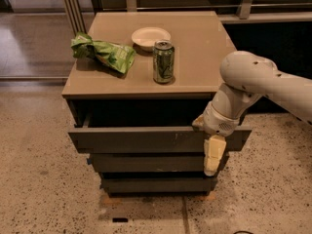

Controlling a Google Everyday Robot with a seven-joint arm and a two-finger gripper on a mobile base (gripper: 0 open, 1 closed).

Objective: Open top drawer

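The top drawer (141,139) is the widest dark grey front with small pale scuffs right of centre. It stands pulled out a short way from the tan cabinet (195,57), with a dark gap behind its front. My gripper (213,152) is at the right end of that front, straddling its top edge. One cream finger (214,156) hangs down the outside of the front; the other is hidden behind it. The gripper is open. The white arm (263,82) reaches in from the right.
On the cabinet top are a green can (163,61), a crumpled green chip bag (105,53) and a small white bowl (150,36). Two narrower grey drawer fronts (146,162) sit shut below. Speckled floor (44,189) lies all around; a dark wall is at the right.
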